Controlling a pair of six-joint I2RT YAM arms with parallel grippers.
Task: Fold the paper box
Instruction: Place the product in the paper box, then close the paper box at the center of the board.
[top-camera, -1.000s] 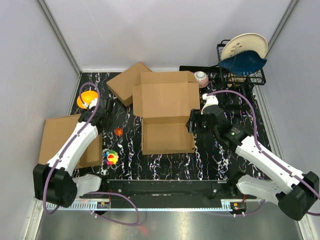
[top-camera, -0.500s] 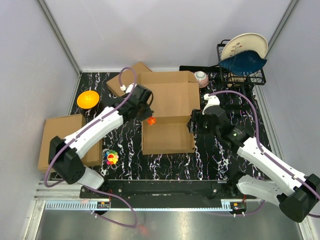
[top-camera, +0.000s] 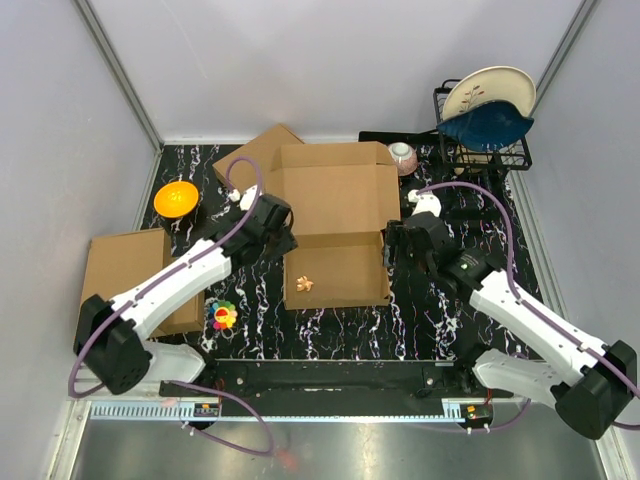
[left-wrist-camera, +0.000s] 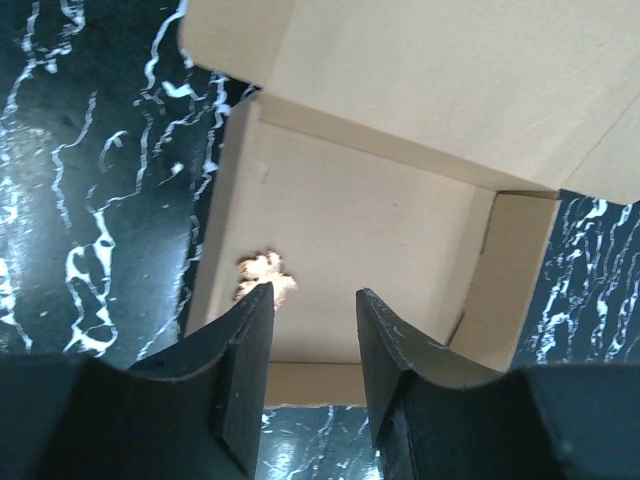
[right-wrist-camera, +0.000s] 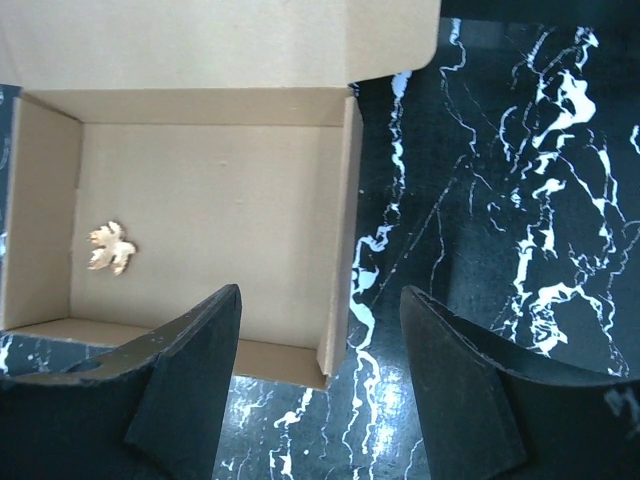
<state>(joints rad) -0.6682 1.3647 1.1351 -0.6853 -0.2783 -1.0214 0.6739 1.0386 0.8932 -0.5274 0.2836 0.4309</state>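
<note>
Between the left gripper's (left-wrist-camera: 315, 300) fingers (left-wrist-camera: 245, 350), which stand partly spread, nothing is held; it hangs over the left wall of the box (top-camera: 340, 265). Just below and ahead of it a small tan leaf (left-wrist-camera: 265, 277) lies loose on the box floor, near that wall. Across the box the right gripper (right-wrist-camera: 320, 300) is spread wide and empty, poised above the right wall. Beyond both grippers the lid stands open. Left of the left arm sit an orange bowl (top-camera: 176, 197) and a cardboard slab (top-camera: 120, 270).
</note>
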